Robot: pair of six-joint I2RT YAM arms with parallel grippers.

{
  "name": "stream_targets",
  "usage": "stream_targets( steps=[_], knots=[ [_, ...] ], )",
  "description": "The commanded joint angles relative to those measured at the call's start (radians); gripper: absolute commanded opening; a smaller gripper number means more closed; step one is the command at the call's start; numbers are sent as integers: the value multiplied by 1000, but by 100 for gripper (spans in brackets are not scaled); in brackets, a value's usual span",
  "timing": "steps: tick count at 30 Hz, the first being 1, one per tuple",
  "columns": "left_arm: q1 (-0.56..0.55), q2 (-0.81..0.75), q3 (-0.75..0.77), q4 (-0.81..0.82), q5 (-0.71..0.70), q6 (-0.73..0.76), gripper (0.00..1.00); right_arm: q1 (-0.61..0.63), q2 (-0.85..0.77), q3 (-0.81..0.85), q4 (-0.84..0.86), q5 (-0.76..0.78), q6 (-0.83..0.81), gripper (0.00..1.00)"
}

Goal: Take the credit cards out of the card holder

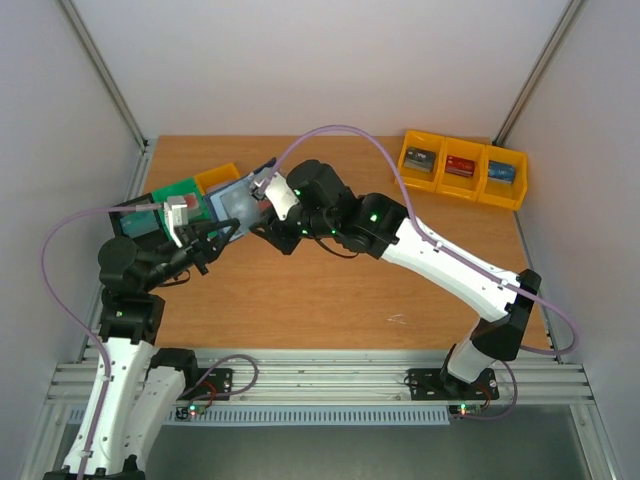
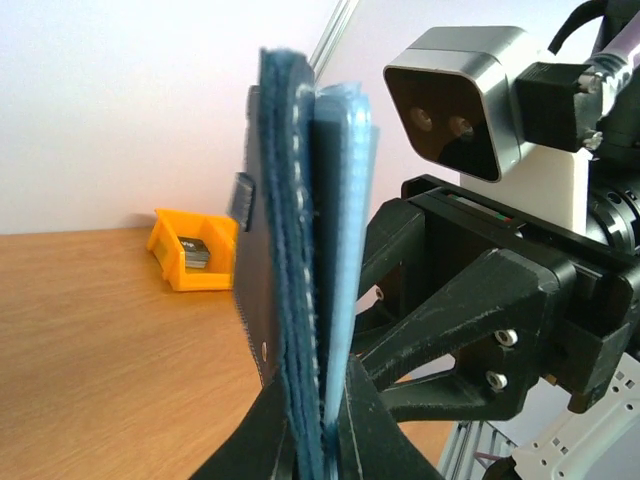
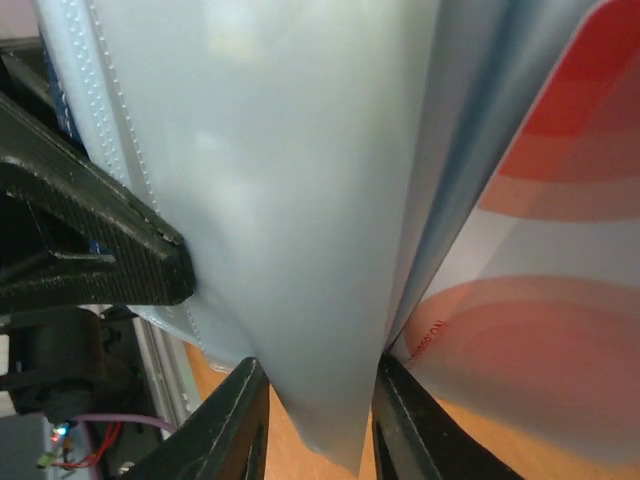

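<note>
Card holder (image 2: pixel 290 250) stands in left gripper (image 2: pixel 322 425), lining between right gripper's open jaws.

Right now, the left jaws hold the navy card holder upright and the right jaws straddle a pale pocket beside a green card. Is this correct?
One thing is wrong: the card is red, not green; the right wrist view shows it. The left jaws do hold the card holder upright, and the right jaws straddle the pale pocket.
</note>
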Motion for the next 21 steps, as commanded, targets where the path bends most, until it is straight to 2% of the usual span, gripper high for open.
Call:
stream_targets(
  steps=[1,2,5,11,18,21],
  knots=[
    [-13,-11,-8,48,117,13,0,-3,25,50,25,-68,-22,25],
    [-13,-9,-6,47,118,15,0,-10,26,53,16,-81,-20,22],
    [-13,-6,-5,54,131,18,1,-34,18,55,-17,-121,-25,2],
    [-13,2,-11,61,132,25,2,-45,10,51,-50,-203,-73,1],
    [-14,-7,-12,61,148,34,21,-110,-53,-15,-28,-485,-107,1],
    [-13,-5,-16,69,151,32,22,-127,-74,-18,-46,-546,-138,1]
  ],
)
